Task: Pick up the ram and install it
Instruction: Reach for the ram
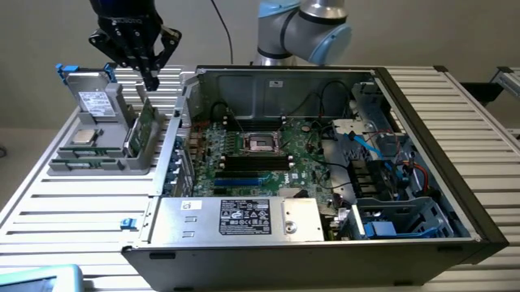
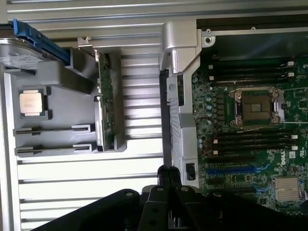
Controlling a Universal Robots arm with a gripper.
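- Exterior view: the tool, clenched and empty, hangs above and to the right of the ram.
- Ram stands on edge in the grey holder, left of the computer case, likely so its top edge is free to grasp.

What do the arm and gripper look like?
The arm has silver-grey tubular links with light blue joint caps. The gripper is all black: chunky linked fingers with round pivot pins, tapering to narrow tips. A thin black cable runs down nearby.
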